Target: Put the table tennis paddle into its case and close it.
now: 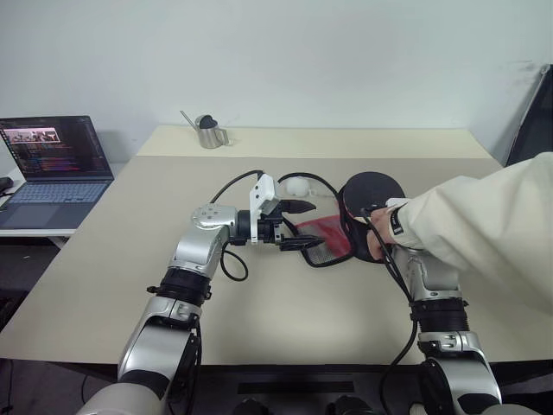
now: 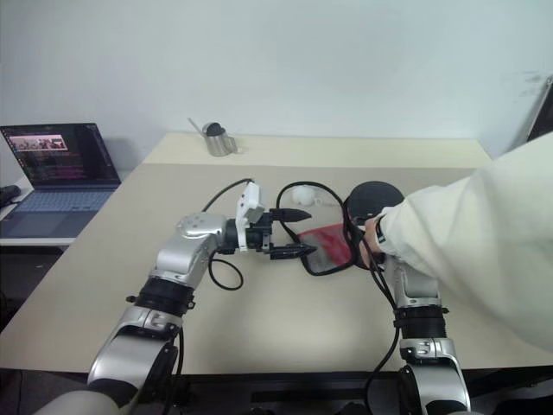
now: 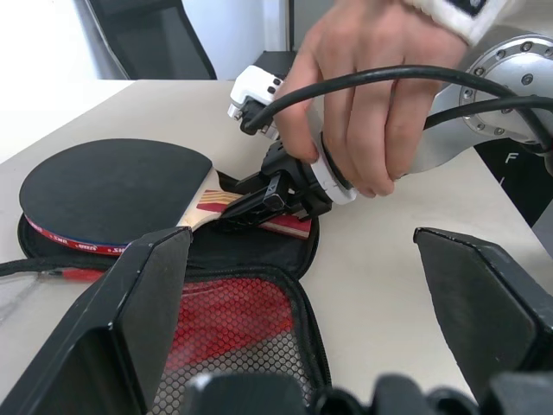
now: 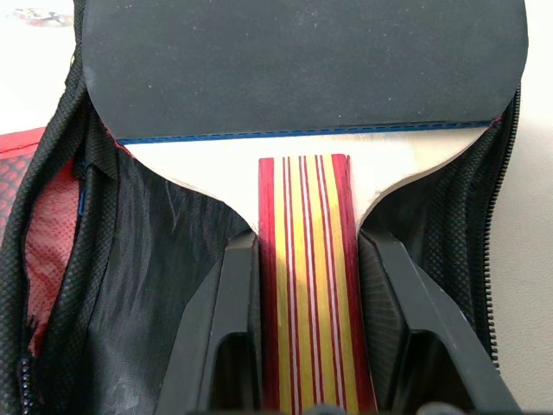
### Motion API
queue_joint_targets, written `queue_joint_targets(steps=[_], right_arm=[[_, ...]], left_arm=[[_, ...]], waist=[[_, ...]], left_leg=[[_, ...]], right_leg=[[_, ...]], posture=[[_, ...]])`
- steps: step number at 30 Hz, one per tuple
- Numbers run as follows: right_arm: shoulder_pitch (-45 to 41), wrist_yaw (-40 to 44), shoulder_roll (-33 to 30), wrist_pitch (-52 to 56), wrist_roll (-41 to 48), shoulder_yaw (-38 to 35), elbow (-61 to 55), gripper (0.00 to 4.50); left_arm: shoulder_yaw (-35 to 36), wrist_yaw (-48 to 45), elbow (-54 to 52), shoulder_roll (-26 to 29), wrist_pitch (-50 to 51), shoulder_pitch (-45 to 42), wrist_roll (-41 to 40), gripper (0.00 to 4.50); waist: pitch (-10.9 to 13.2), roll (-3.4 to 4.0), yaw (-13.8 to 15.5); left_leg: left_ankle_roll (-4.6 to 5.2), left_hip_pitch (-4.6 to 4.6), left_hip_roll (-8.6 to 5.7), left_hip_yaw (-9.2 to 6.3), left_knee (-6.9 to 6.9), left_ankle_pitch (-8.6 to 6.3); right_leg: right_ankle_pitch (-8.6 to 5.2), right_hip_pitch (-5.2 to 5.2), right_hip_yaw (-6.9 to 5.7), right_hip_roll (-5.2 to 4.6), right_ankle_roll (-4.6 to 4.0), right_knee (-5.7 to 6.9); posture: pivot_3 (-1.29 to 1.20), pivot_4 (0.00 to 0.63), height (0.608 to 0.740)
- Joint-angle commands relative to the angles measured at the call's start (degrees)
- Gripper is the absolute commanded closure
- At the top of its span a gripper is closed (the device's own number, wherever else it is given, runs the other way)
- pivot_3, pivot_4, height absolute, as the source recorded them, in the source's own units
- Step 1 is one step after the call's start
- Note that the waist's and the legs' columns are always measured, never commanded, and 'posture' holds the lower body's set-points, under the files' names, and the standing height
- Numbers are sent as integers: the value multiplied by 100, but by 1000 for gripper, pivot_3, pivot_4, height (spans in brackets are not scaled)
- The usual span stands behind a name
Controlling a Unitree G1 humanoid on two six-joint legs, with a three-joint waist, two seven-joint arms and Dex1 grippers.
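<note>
Paddle: the table tennis paddle (image 4: pixel 302 78) lay with its black face over the open half of the case (image 3: pixel 251 259), at about 2 o'clock from the bench's middle in the head views; its striped handle pointed back toward the robot.
Right tool: the right tool (image 4: pixel 302 346) was clenched on the paddle's handle, one black finger on each side of it, as its wrist view showed.
Left tool: the left tool (image 1: pixel 298 226) hung released, jaws wide and holding nothing, pointing across toward the case's red mesh flap (image 1: pixel 324 233) and very close to the flap's near edge; contact could not be told.
Person: a person's hand (image 3: pixel 363 104) in a pale sleeve (image 1: pixel 484 225) gripped the right arm's wrist just behind the tool, coming in from 3 o'clock.
Case: it lay unzipped and folded open on the bench (image 1: pixel 130 259), the red mesh flap thrown toward 9 o'clock of the paddle, the zipper's teeth showing along the rim.
Done: by my reading, the paddle was roughly seated on the case's lower half.
Left: the handle not yet let go, the flap to be folded over the paddle, the zipper to be run shut.
Others: a white ball (image 1: pixel 296 185) at 12 o'clock of the case, a metal cup (image 1: pixel 208 132) far back, a laptop (image 1: pixel 54 169) at 9 o'clock.
</note>
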Motion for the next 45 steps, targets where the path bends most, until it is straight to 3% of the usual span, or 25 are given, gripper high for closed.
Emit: queue_joint_targets(steps=[1,27,37,40,44,45], right_arm=[[-3,20,66,-136,96,-70,-244,2866],[-3,246,-136,36,-25,196,-517,2866],[427,584,-573,86,110,173,-1922,2866],[491,546,-569,253,262,-131,-2267,2208],[613,724,-809,400,234,19,-2424,806],[659,704,-773,372,286,-63,-2497,805]], left_arm=[[10,-2,-105,16,-77,-170,-21,0],[57,44,-92,72,17,-107,-53,0],[77,215,-55,49,24,-68,-43,0],[75,220,-43,36,0,-60,-56,0],[78,222,-15,12,-20,-70,-68,0],[82,216,3,6,-31,-79,-74,0]], waist=[[0,0,0],[0,0,-3],[0,0,6],[0,0,-10],[0,0,4],[0,0,5]], left_leg=[[0,0,0,0,0,0],[0,0,-1,3,1,0],[0,-2,-4,4,2,0],[0,0,1,0,2,0],[0,2,3,-5,4,0],[0,2,2,-4,8,0]], right_leg=[[0,0,0,0,0,0],[0,-1,2,-1,0,1],[0,-1,2,-5,1,0],[0,-1,1,2,1,4],[0,2,-3,5,1,4],[0,3,-3,4,1,4]], posture=[[0,150,740],[0,150,740],[0,150,740],[0,150,740],[0,150,740],[0,150,740]])
